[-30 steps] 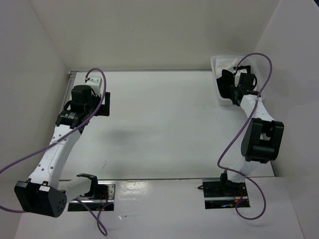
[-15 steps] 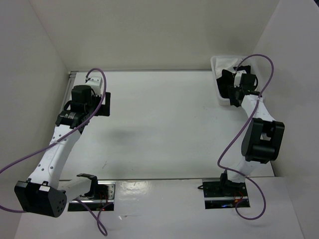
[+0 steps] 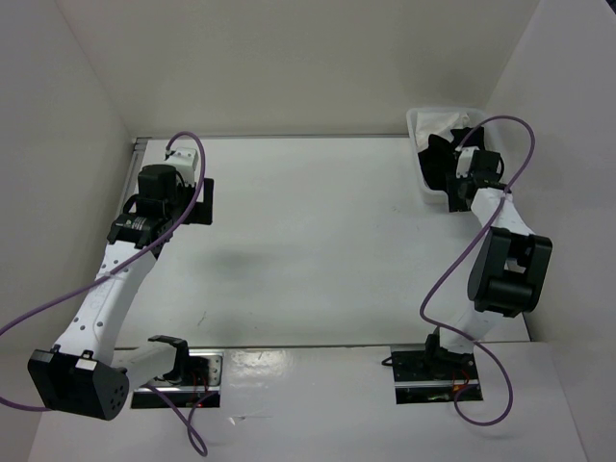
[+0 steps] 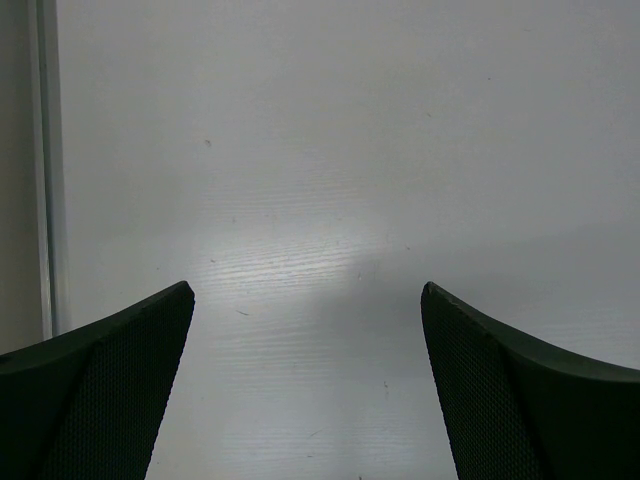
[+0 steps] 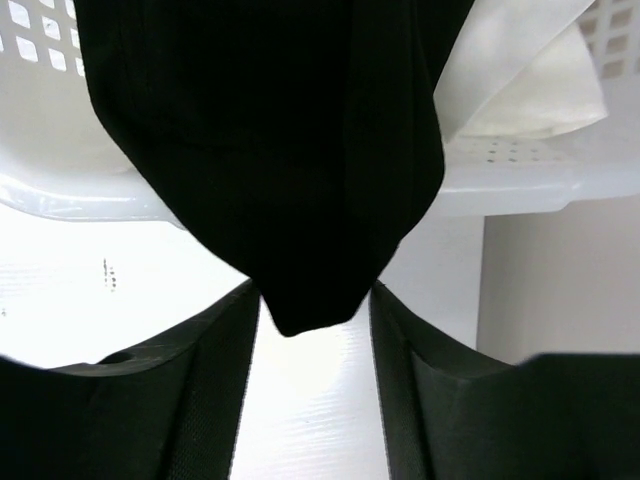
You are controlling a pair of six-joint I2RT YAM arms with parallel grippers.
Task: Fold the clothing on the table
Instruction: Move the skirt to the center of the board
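Your right gripper (image 5: 315,300) has narrowed about the clothing's (image 5: 270,130) hanging tip, and its wrist has drifted downward.

Open white surface is offered across the middle of the table (image 3: 318,241), and only tabletop is seen through the wide gap of the left claw (image 4: 305,300), though its leftward room is bounded by a metal rail (image 4: 45,160). At the far right corner, passage is blocked by a white bin (image 5: 60,150), over whose rim the black clothing (image 5: 270,150) is draped beside a white cloth (image 5: 520,70). The gap of the right claw (image 5: 315,305) is taken up by the clothing's hanging tip, and the bin is hemmed in by the right wall (image 5: 550,280).
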